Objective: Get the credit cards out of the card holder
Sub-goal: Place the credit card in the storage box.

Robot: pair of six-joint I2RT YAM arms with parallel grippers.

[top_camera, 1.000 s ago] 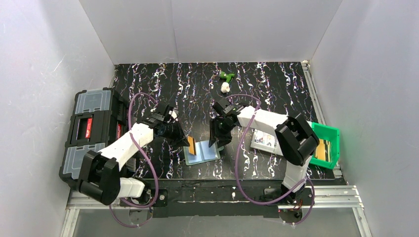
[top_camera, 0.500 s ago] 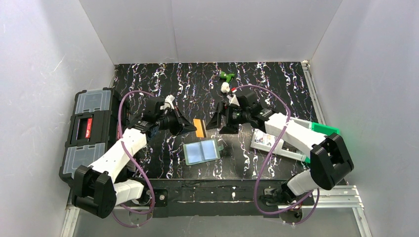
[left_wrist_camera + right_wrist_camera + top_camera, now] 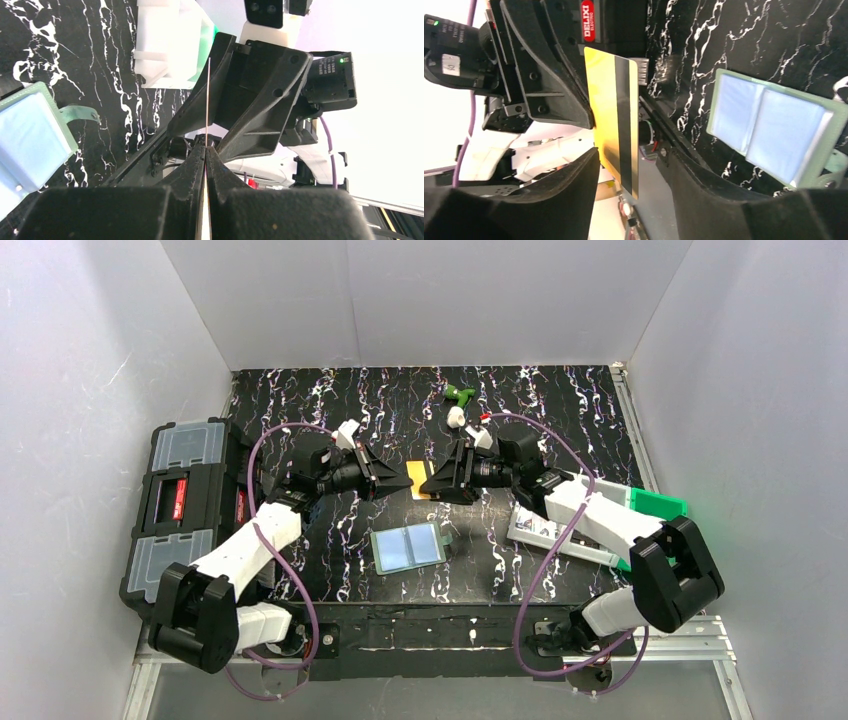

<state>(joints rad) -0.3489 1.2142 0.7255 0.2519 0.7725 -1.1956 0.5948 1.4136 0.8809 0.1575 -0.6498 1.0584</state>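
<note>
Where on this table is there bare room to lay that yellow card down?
Bare table: the far-left stretch between the toolbox and the green toy; the strip between the card holder and near edge. Crowded: mid-table around the held yellow card, and by the white tray.

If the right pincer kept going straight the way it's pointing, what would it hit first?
The yellow card, which sits between its open fingers; right behind it, the left pincer gripping that card. Depth is unclear.
</note>
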